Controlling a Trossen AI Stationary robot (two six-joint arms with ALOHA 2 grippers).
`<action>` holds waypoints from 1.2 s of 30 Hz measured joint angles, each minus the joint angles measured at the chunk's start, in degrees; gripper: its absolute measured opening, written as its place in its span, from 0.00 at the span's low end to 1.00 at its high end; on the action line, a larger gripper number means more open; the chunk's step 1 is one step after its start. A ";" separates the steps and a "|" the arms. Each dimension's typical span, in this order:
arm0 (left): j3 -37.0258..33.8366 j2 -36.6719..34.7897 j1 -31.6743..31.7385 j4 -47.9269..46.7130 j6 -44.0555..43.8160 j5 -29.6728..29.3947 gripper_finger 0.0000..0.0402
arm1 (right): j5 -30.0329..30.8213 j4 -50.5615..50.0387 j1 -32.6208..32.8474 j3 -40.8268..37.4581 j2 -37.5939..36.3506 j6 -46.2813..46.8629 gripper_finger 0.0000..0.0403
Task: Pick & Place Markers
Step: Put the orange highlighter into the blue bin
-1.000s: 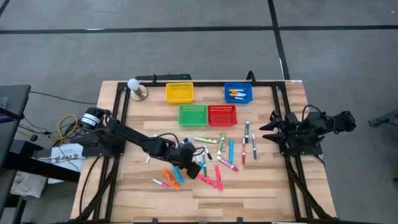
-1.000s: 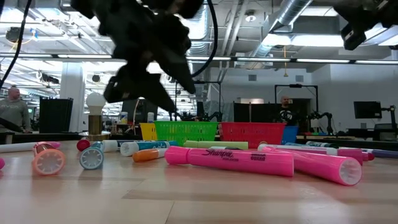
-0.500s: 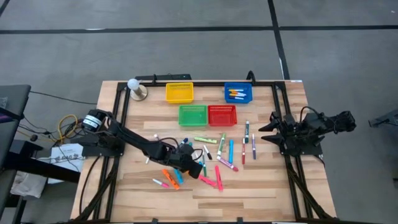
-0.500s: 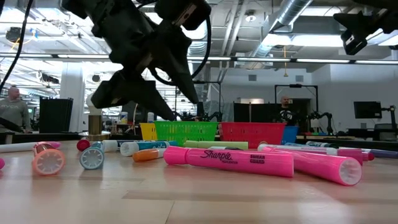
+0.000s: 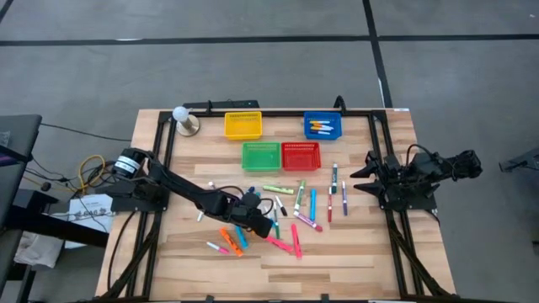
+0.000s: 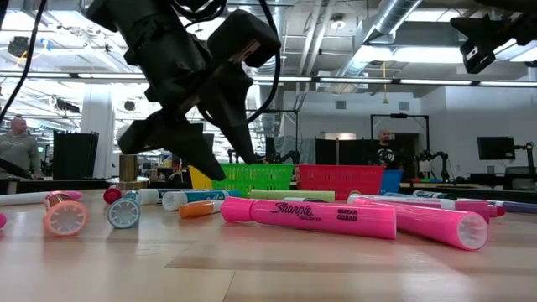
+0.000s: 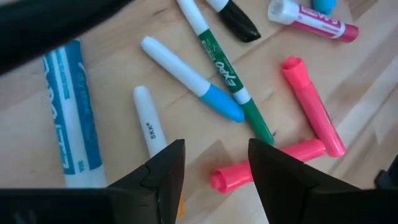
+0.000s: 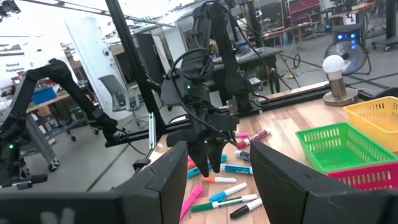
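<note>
Over the desk's front middle we see the left gripper [image 5: 257, 220] angled down, fingers spread above scattered markers [image 5: 296, 240]; the right gripper [image 5: 364, 175] waits spread at the right edge.

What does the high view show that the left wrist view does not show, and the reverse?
Only the high view shows the four baskets, among them the blue basket holding markers, and the right pincer waiting by the table's right edge. Only the left wrist view shows the Expo print on the green marker. Both show the left pincer open over the scattered markers.
</note>
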 joint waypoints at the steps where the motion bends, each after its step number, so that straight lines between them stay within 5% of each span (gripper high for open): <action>1: 0.00 0.24 0.14 0.06 0.22 -0.06 0.44 | 0.00 0.00 0.00 0.00 0.00 -0.02 0.41; 36: 0.02 4.64 1.31 0.18 2.13 -0.18 0.44 | -0.02 -0.39 0.00 0.04 0.00 -0.07 0.41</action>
